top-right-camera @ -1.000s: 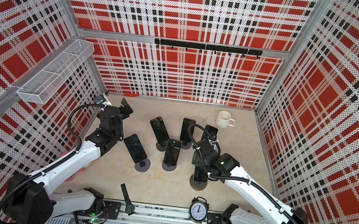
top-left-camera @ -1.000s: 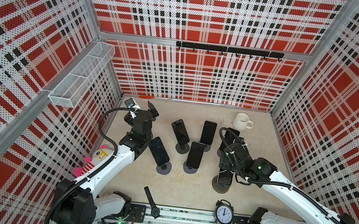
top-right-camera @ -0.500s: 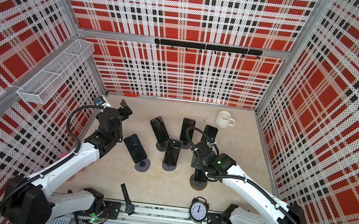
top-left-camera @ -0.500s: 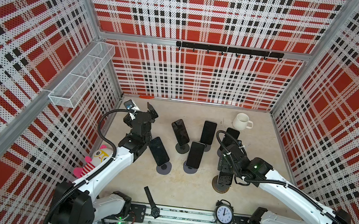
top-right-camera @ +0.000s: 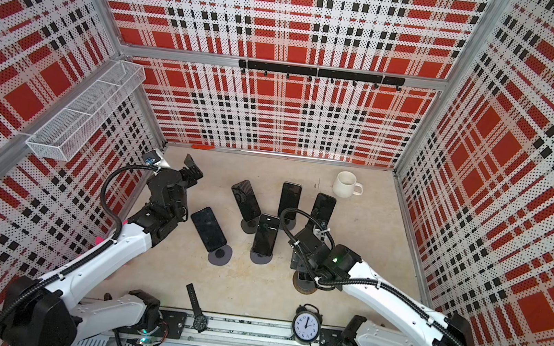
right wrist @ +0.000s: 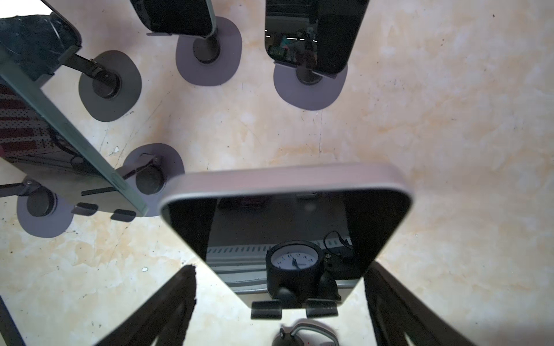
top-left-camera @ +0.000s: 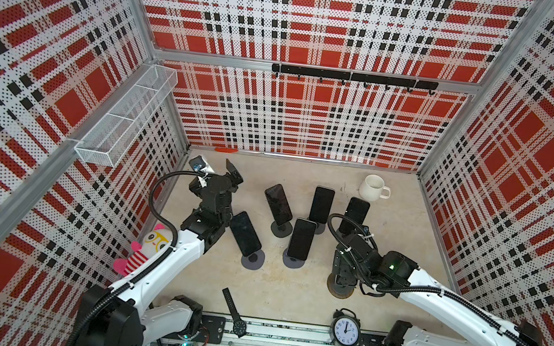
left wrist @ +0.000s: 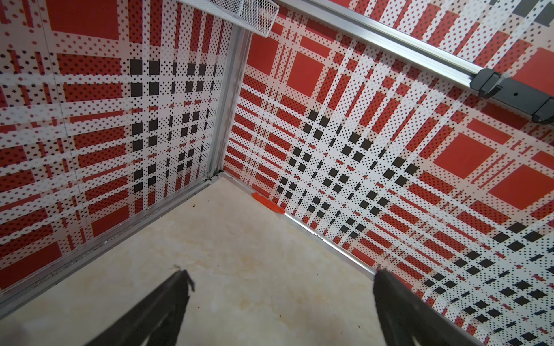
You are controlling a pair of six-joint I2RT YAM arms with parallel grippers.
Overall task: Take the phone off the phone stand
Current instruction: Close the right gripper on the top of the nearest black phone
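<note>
Phones [top-left-camera: 301, 238]: six, each propped on its own round-footed stand, clustered mid-desk [top-left-camera: 290, 290].
Nearest phone [right wrist: 287, 227]: seated in its phone stand [top-left-camera: 339, 290], just behind the alarm clock [top-left-camera: 345, 330], between the right fingers [right wrist: 180, 299].
Right hand [right wrist: 281, 269]: spread wide, flanking that phone, released.
Left hand [left wrist: 281, 274]: spread wide, empty, by the back-left corner.
Singles: one mug [top-left-camera: 373, 188], one alarm clock, one wristwatch [top-left-camera: 233, 308], one plush toy [top-left-camera: 147, 248].
</note>
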